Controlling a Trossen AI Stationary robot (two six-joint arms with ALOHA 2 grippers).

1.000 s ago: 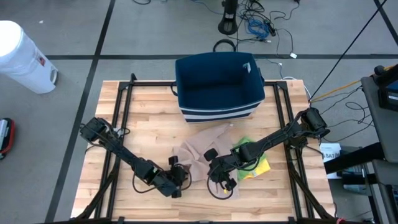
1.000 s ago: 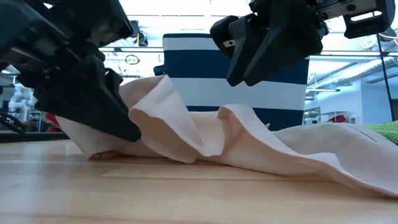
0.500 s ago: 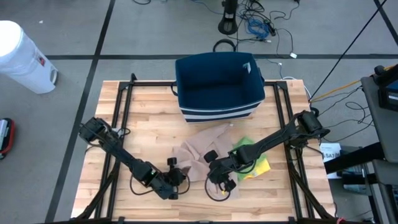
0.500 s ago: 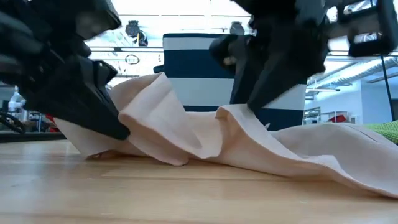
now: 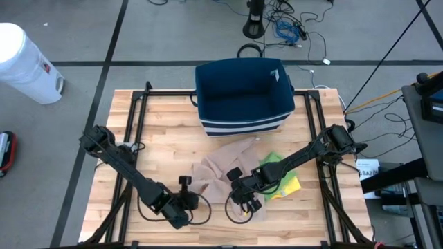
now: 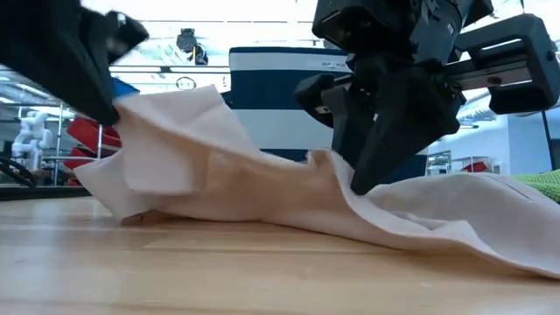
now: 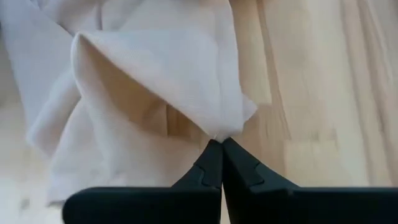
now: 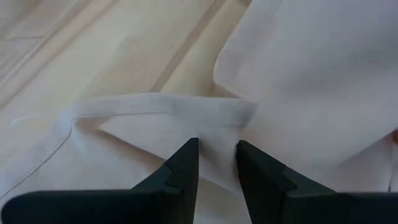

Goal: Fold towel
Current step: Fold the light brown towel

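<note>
A beige towel (image 5: 218, 166) lies crumpled on the wooden table (image 5: 159, 138), in front of the basket. My left gripper (image 7: 221, 146) is at the towel's near left side (image 5: 192, 200) and is shut on one of its corners, which is raised off the table (image 6: 131, 105). My right gripper (image 8: 214, 152) stands open over the towel's near right part (image 5: 241, 199), its fingers slanting down on either side of a hemmed edge (image 8: 161, 106). The rest of the towel (image 6: 420, 210) rests on the wood. My left gripper pinches a corner of the towel (image 7: 225, 126) between its two shut fingertips, slanting down from the table's near left side. The corner is lifted clear, and the cloth falls away from it in loose folds to the table. Whether my right gripper touches the towel I cannot tell.
A navy basket with white stripes (image 5: 242, 93) stands at the table's far middle. A green and yellow cloth (image 5: 287, 181) lies under my right arm. Black frame rails (image 5: 135, 131) run along both table sides. A white bin (image 5: 24, 62) stands on the floor at the left.
My left gripper has gone up with the towel's corner, so that side of the cloth now stands higher and is spread out. The rest of the towel stays on the table. My right gripper has sunk toward the towel.
</note>
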